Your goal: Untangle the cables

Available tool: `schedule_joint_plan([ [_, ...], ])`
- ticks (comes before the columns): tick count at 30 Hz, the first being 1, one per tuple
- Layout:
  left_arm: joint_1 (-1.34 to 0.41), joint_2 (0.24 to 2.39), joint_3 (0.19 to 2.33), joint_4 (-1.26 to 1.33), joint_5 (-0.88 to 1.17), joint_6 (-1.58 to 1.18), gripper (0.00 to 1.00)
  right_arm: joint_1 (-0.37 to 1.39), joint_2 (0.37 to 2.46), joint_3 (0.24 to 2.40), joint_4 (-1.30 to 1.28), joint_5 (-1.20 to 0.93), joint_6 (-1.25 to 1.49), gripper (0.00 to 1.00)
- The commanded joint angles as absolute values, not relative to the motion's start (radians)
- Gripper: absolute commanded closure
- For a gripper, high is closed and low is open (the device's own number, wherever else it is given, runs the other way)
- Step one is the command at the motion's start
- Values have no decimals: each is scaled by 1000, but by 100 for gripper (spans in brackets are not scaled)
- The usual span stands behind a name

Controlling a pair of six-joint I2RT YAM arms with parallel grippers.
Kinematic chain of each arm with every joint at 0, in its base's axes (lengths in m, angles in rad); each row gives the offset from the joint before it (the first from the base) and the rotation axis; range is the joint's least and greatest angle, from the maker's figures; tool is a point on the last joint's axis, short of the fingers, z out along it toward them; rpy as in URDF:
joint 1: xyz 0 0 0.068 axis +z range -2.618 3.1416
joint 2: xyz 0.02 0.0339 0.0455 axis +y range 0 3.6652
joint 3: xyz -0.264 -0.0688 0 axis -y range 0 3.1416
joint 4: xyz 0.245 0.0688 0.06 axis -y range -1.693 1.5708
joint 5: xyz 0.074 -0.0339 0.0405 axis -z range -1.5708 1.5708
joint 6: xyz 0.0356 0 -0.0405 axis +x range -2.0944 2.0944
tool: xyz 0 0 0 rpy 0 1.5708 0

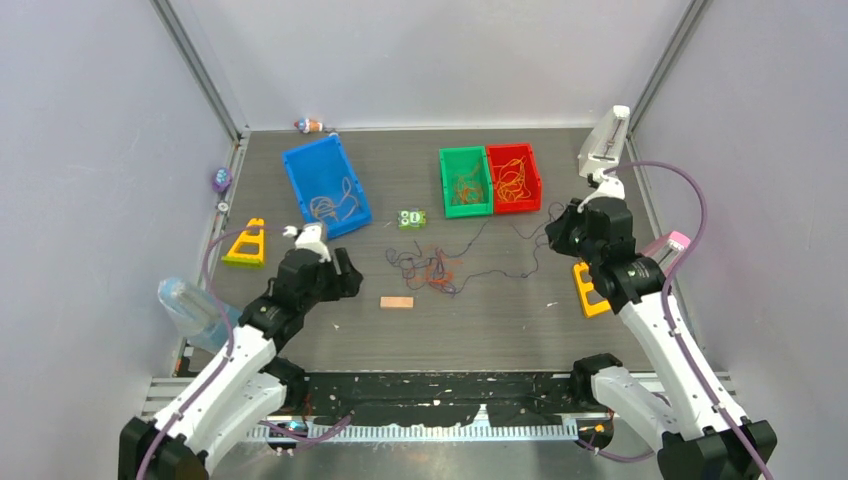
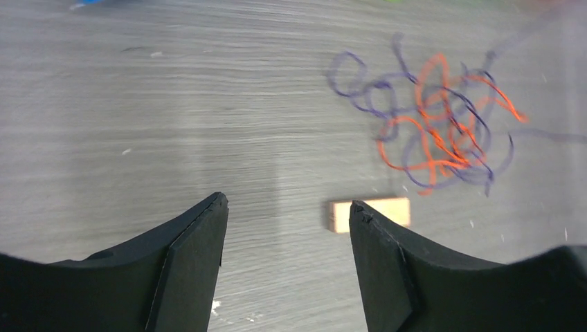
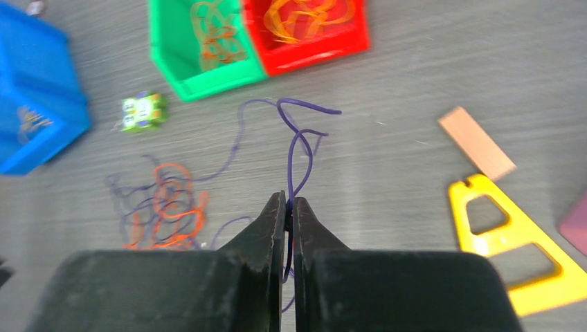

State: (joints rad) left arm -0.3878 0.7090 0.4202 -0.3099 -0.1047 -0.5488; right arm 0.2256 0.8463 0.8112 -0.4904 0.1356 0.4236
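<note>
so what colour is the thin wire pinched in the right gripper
Dark purple-blue: the thin wire strand in the right gripper shows best in the right wrist view.

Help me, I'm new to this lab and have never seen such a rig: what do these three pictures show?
Two robot arms are bolted at the near edge of a table. The wide picture looks down from above and behind them; the other two come from a camera on each wrist, so the black shapes at the bottom are that arm's jaws. On the table lie a tangle of purple and orange cables, a wooden block, and a blue bin, green bin and red bin holding more cables. The left arm has its jaws open and empty. The right arm has its jaws shut on one purple cable.
</note>
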Motion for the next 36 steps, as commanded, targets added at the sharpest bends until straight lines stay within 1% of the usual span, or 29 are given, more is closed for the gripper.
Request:
schedule_joint_plan([
  [1, -475, 839, 562, -196, 80, -402, 34, 224, 866, 949, -435, -101, 344, 95],
  [3, -512, 899, 609, -170, 130, -395, 33, 223, 876, 998, -433, -184, 333, 95],
  [7, -634, 962, 674, -51, 161, -394, 26, 227, 900, 1109, -441, -390, 326, 95],
  [8, -660, 975, 693, -18, 160, -396, 24, 231, 905, 1126, -447, -411, 326, 95],
  [10, -689, 1006, 729, 66, 219, -394, 21, 245, 918, 1181, -455, -447, 320, 95],
  [12, -702, 1033, 770, 119, 263, -397, 13, 261, 927, 1210, -472, -461, 311, 95],
  [14, -712, 1043, 809, 159, 262, -385, 4, 277, 935, 1229, -492, -484, 289, 95],
  [15, -713, 1046, 824, 179, 251, -377, 1, 289, 943, 1235, -501, -507, 279, 95],
  [17, -713, 1053, 869, 205, 222, -364, 0, 313, 956, 1250, -537, -529, 238, 95],
  [19, -713, 1075, 929, 207, 235, -341, 0, 336, 966, 1251, -564, -539, 203, 95],
  [24, -713, 1184, 1070, 222, 454, -316, 0, 389, 996, 1237, -578, -561, 161, 95],
  [28, -714, 1256, 1103, 263, 554, -307, 1, 422, 1016, 1250, -585, -554, 154, 95],
  [29, -714, 1268, 1102, 271, 565, -302, 2, 423, 1016, 1253, -581, -551, 155, 95],
  [33, -715, 1321, 1089, 276, 578, -267, 11, 425, 1001, 1262, -568, -539, 171, 95],
  [36, -727, 1364, 1086, 279, 569, -230, 16, 424, 991, 1275, -567, -542, 180, 95],
])
